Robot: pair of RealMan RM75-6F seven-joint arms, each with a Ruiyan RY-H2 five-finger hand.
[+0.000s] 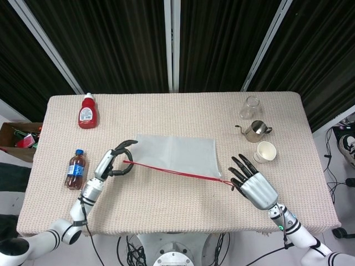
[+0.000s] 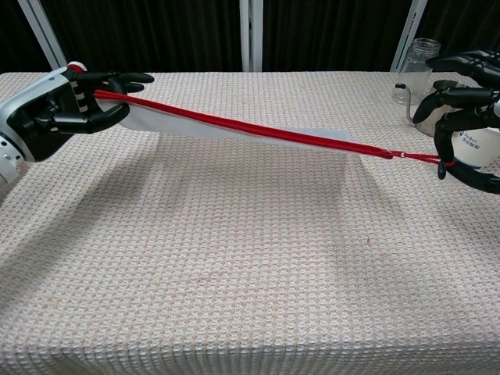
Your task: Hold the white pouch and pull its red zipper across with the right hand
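Our left hand (image 1: 113, 162) curls around the left corner of the white pouch (image 1: 176, 154), fingers closed over the end of the red zipper (image 2: 234, 127) and lifting that edge off the table (image 1: 166, 116). Our right hand (image 1: 254, 184) sits at the lower right of the head view with most fingers spread, while in the chest view, at the right edge, the thumb and a finger pinch the thin red pull tab (image 2: 414, 156) just past the pouch's right corner. The pouch lies in the middle of both views, a flat rectangle of smooth, pale fabric; its zipper edge runs as a taut, straight red line from hand to hand, raised above the surface.

The table carries a beige, waffle-textured cloth. At the upper left of the head view lies a red sauce bottle (image 1: 87, 111), and below it a small dark drink bottle (image 1: 75, 169) with a blue cap lies near the left edge. At the upper right we see a clear glass jar (image 1: 250, 107), a shiny metal pitcher (image 1: 256, 131) and a white paper cup (image 1: 265, 151), grouped close together.
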